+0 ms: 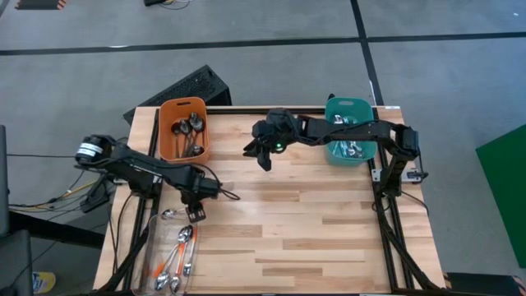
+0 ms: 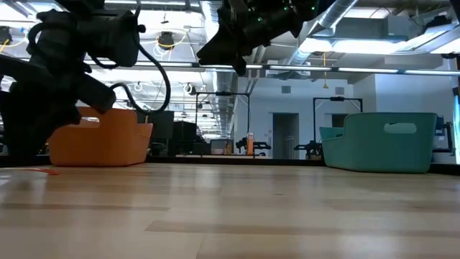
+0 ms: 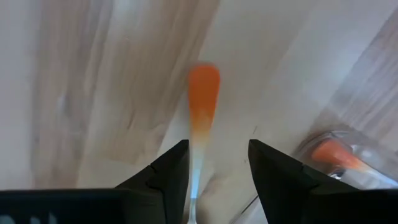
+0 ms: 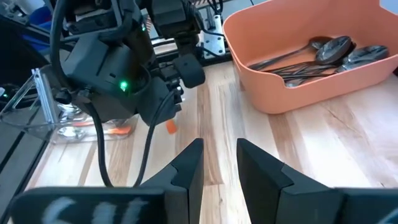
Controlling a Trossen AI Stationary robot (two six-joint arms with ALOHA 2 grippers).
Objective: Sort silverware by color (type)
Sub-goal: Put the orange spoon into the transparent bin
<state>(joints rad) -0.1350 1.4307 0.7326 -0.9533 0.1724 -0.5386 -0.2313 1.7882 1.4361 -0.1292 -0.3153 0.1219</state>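
Left gripper fingers parted over orange-handled spoon (image 3: 202,99), handle tip jutting forward past fingertips, on bare wood. No grip yet: judge slow, level carry best once held, so spoon does not swing or slip.

Clear tray (image 1: 156,247) with remaining spoons (image 1: 177,259) just behind and below gripper. Orange bin (image 1: 185,129) of dark spoons lies ahead. Teal bin (image 1: 350,131) well apart, across table (image 1: 312,222).

Right gripper (image 4: 217,165) hovers mid-table, fingers parted, empty.

No readable writing or brands.

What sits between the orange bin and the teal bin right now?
In the high view, the right gripper hangs over bare table between the orange bin and the teal bin; nothing lies on the wood there.
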